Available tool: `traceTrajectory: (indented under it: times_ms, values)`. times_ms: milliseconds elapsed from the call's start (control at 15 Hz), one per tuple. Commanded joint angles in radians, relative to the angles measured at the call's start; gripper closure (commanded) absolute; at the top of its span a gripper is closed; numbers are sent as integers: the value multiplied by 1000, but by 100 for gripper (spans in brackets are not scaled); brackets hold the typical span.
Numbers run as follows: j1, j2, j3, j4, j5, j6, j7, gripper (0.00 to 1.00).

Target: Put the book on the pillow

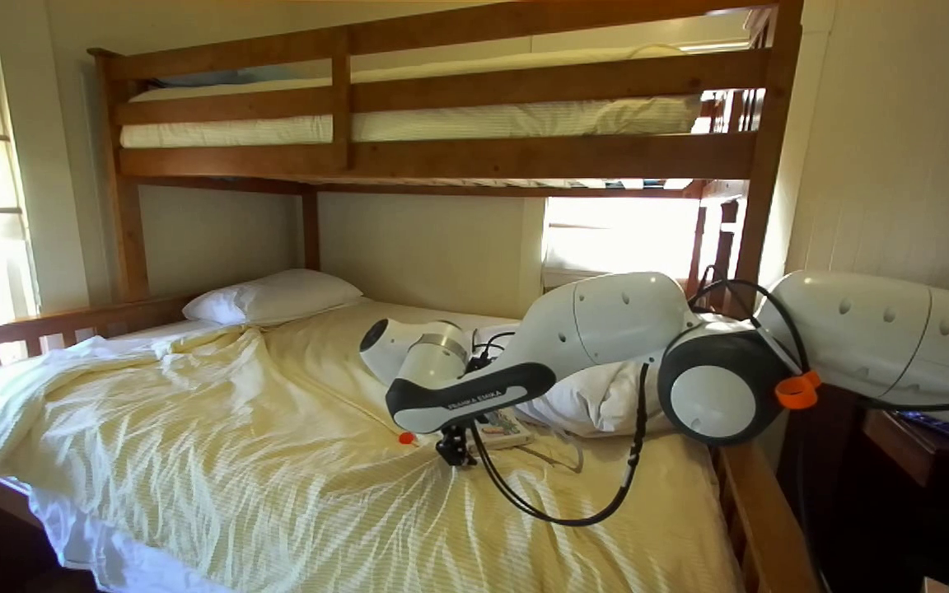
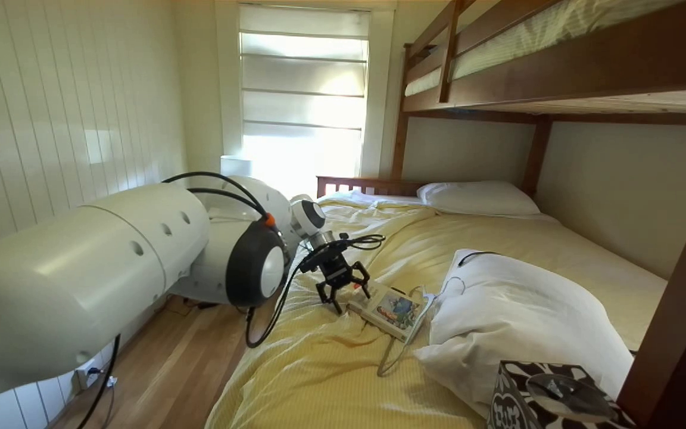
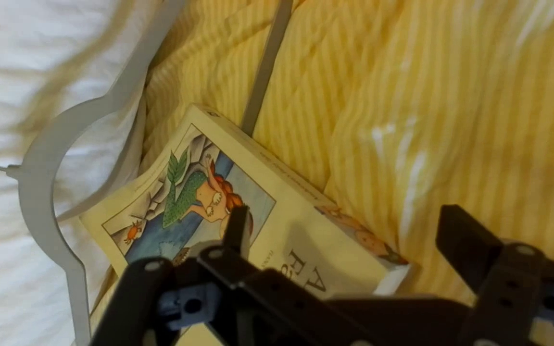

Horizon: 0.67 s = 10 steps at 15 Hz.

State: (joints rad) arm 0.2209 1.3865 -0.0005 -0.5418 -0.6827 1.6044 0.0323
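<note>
The book [image 2: 399,311] lies flat on the yellow striped bedspread, beside the pillow. It has a pale cover with a mermaid picture. It shows partly behind the arm in an exterior view [image 1: 501,428] and large in the wrist view [image 3: 301,216]. The puffy, rumpled white pillow [image 2: 515,316] also shows behind the arm [image 1: 598,395] and at the left of the wrist view [image 3: 7,96]. My gripper [image 2: 354,302] is open and empty above the book's end away from the pillow. In the wrist view [image 3: 344,214], one finger is over the cover, the other over bedspread beyond the spine.
A grey band [image 3: 36,192] runs along the pillow's edge beside the book, with another length at the spine. A patterned box [image 2: 563,393] stands by the pillow. A flatter pillow [image 1: 277,296] lies at the far end. The upper bunk [image 1: 441,156] overhangs the bed.
</note>
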Motion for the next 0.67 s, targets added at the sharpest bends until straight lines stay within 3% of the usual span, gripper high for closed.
traceTrajectory:
  times_ms: [0, 600]
  values:
    - [-2, 1, -1, 2, 0, -4, 6, 0]
    - [-3, 13, -2, 5, 0, 100, 102, 0]
